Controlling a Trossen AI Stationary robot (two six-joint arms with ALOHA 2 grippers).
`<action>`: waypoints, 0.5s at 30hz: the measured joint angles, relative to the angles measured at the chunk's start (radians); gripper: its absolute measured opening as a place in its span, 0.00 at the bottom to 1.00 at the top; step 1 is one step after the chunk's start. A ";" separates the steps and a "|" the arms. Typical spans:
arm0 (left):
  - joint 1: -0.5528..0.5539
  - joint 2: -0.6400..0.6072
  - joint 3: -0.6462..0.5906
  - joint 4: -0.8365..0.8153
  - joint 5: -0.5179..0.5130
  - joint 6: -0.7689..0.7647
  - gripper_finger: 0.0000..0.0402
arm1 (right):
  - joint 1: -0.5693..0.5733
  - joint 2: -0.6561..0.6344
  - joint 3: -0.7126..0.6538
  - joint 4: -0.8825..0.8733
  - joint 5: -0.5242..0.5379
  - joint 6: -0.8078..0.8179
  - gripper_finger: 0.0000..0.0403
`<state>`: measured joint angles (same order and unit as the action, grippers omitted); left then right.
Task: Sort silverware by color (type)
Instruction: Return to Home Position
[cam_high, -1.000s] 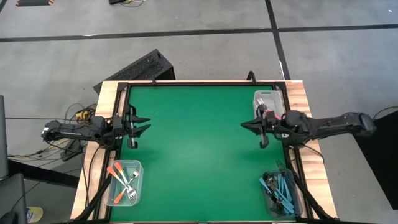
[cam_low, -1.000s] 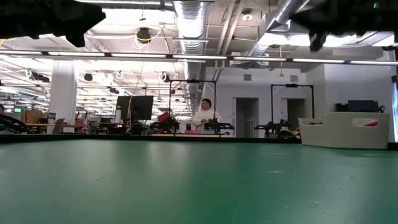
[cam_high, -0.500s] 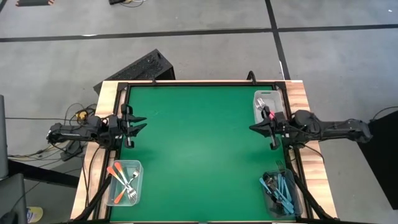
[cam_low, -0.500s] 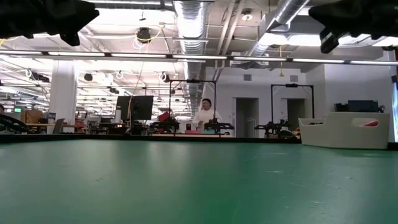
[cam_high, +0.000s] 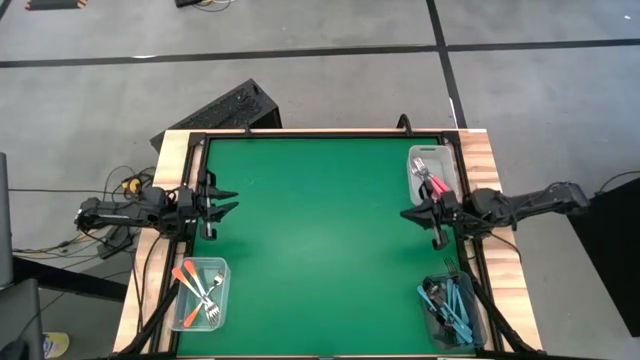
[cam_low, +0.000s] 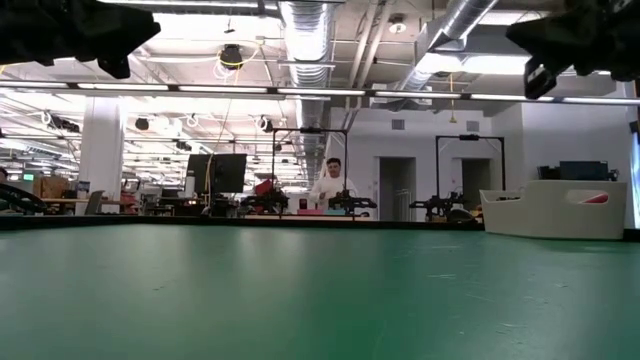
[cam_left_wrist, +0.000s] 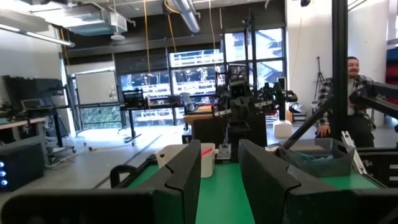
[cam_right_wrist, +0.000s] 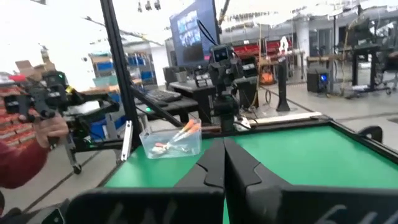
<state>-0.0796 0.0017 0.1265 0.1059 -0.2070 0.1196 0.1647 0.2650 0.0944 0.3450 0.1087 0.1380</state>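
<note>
The silverware lies in three bins: orange-handled forks (cam_high: 190, 285) in the near-left bin (cam_high: 217, 268), light blue forks (cam_high: 452, 303) in the near-right bin (cam_high: 432, 335), pink-red forks (cam_high: 434, 186) in the far-right bin (cam_high: 420, 155). My left gripper (cam_high: 228, 201) hovers open above the mat at the table's left edge, nothing between its fingers (cam_left_wrist: 186, 174). My right gripper (cam_high: 408, 212) hovers shut and empty at the right edge, beside the pink-red bin; its fingers (cam_right_wrist: 211, 163) are pressed together.
Green mat (cam_high: 320, 240) lies between the arms. In the right wrist view a person's hand (cam_right_wrist: 46, 127) in a red sleeve shows off the table's left side. A person (cam_low: 327, 183) stands in the room beyond.
My right gripper has drawn back toward the table's right edge and a little toward the near edge, sinking slightly, still shut and empty. The forks and bins have stayed where they were.
</note>
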 joint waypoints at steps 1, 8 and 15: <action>0.000 0.000 0.000 0.002 0.000 0.000 0.25 | -0.002 -0.001 -0.016 0.014 -0.001 0.003 0.03; 0.000 0.000 0.000 0.028 -0.004 0.012 0.25 | -0.030 -0.055 -0.036 -0.062 -0.043 -0.038 0.03; 0.000 0.000 0.000 0.024 -0.014 0.015 0.25 | -0.079 -0.195 -0.040 -0.128 -0.081 -0.058 0.03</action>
<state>-0.0799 0.0017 0.1265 0.1296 -0.2211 0.1343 0.0852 0.0705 0.0542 0.2167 0.0275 0.0799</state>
